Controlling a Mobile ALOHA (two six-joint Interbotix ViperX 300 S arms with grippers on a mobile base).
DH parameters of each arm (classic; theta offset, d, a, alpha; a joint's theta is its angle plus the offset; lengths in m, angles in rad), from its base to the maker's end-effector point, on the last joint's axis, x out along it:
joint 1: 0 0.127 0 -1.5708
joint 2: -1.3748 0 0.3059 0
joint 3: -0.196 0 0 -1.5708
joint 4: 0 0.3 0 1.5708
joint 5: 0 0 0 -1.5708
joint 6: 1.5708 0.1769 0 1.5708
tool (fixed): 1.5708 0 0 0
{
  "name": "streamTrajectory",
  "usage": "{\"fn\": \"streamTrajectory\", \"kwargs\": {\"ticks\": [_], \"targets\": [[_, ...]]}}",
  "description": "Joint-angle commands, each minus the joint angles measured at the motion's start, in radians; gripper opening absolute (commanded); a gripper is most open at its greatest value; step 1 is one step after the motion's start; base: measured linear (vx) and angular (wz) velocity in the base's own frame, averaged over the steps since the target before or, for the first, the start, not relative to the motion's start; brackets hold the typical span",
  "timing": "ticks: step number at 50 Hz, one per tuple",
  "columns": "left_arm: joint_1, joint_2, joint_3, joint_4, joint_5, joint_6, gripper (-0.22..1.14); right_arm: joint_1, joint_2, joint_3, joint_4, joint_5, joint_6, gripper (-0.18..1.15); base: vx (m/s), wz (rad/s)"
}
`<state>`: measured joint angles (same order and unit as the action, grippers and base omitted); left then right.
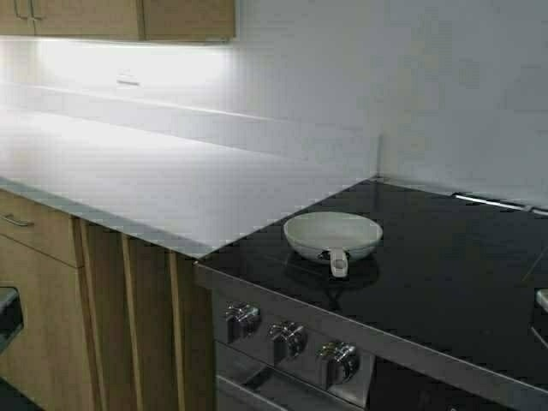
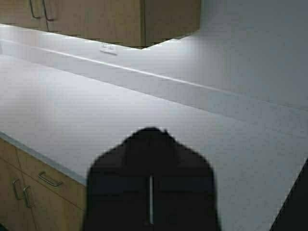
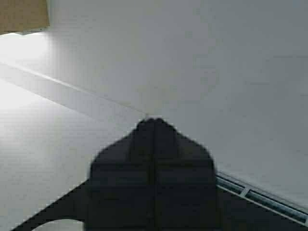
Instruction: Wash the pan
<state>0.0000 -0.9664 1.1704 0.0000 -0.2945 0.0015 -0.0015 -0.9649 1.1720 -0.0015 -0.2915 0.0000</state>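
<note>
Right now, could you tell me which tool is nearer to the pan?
Right, probably. The right tool is in front of the black cooktop where the pan sits; the left tool is in front of the white counter beside it, farther off.

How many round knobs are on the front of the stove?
3 show on the stove's front panel, in a row below the pan: left knob, middle knob, right knob. More may hide past the picture's lower edge.
</note>
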Motion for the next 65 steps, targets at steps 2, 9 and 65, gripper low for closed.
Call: {"fn": "streamTrajectory", "kwargs": {"ticks": [2, 9, 65], "targets": [[0.012, 0.002, 0.002, 0.003, 0.021, -0.025, 0.05, 0.006, 0.008, 0.0, -0.002, 0.015, 0.0, 0.08, 0.0, 0.0], [0.011, 0.006, 0.0, 0.002, 0.02, -0.08, 0.51, 0.006, 0.006, -0.008, -0.002, 0.048, 0.006, 0.07, 0.0, 0.0], [-0.362, 1.069, -0.17, 0.115, -0.678, -0.824, 1.01, 0.006, 0.006, -0.005, 0.0, 0.072, 0.011, 0.06, 0.0, 0.0]]}}
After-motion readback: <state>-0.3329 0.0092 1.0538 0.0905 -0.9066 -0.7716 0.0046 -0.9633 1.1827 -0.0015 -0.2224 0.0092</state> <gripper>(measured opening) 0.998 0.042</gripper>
